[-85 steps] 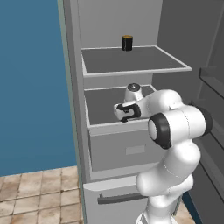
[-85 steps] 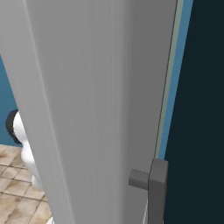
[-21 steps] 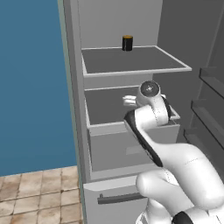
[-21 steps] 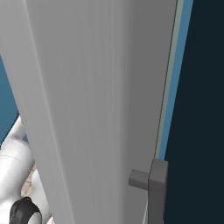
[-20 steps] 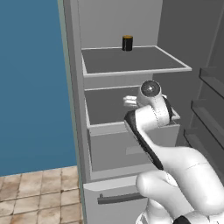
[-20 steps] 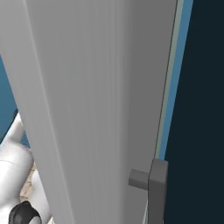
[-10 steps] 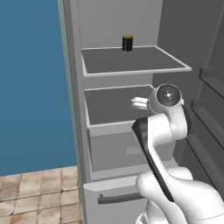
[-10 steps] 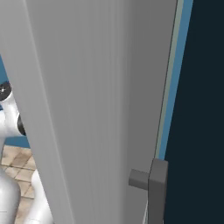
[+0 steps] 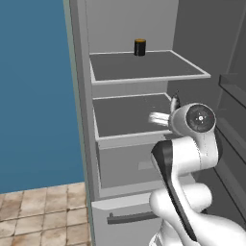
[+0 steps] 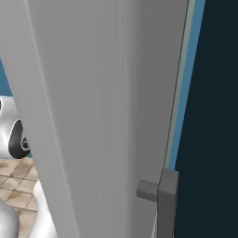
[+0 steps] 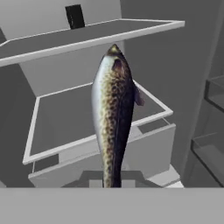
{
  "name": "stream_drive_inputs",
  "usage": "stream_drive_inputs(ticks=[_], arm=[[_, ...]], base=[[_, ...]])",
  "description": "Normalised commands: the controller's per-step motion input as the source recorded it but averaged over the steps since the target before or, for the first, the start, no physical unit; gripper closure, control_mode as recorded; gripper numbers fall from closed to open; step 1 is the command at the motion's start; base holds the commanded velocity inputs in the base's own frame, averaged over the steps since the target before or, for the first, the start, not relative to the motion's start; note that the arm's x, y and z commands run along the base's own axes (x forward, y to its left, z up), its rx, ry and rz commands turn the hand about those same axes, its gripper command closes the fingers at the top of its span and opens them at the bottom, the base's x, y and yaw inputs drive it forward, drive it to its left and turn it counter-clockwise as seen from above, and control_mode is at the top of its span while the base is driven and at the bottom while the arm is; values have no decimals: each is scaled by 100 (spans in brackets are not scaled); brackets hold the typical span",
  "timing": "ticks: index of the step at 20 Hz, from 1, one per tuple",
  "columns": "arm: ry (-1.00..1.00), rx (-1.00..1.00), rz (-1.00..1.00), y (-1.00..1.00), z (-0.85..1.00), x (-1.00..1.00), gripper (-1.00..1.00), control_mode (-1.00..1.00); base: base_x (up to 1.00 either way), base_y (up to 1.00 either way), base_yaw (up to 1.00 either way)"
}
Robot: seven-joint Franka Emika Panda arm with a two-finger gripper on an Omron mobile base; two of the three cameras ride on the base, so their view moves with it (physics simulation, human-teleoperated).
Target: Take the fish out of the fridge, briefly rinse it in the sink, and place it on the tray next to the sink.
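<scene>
From the left base view, the robot's white arm reaches into the tall grey open fridge (image 9: 91, 120), its wrist in front of the middle shelf, while a small black can with a yellow top (image 9: 140, 47) stands at the back of the upper shelf. From the right base view, the fridge's broad grey door (image 10: 93, 116) blocks the interior. In the hand view, the two-finger gripper (image 11: 111, 183) is clamped on the tail end of the slender, speckled silver-grey fish (image 11: 113, 109), whose long axis runs straight away from the hand, head pointing toward the upper shelf, lifted clear of the shelves.

glossy white rounded arm (image 9: 185, 158), dark joint bands.
</scene>
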Motion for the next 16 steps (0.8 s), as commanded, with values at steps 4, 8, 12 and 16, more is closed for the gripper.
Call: stream_drive_inputs(ticks=[4,8,12,16], arm=[[0,0,0,0,0,0,100,100],[0,0,0,0,0,0,100,100],[0,0,0,0,0,0,100,100],[0,0,0,0,0,0,100,100]], base=[[-100,14,48],[-62,6,71],[-16,0,90],[-7,0,96]])
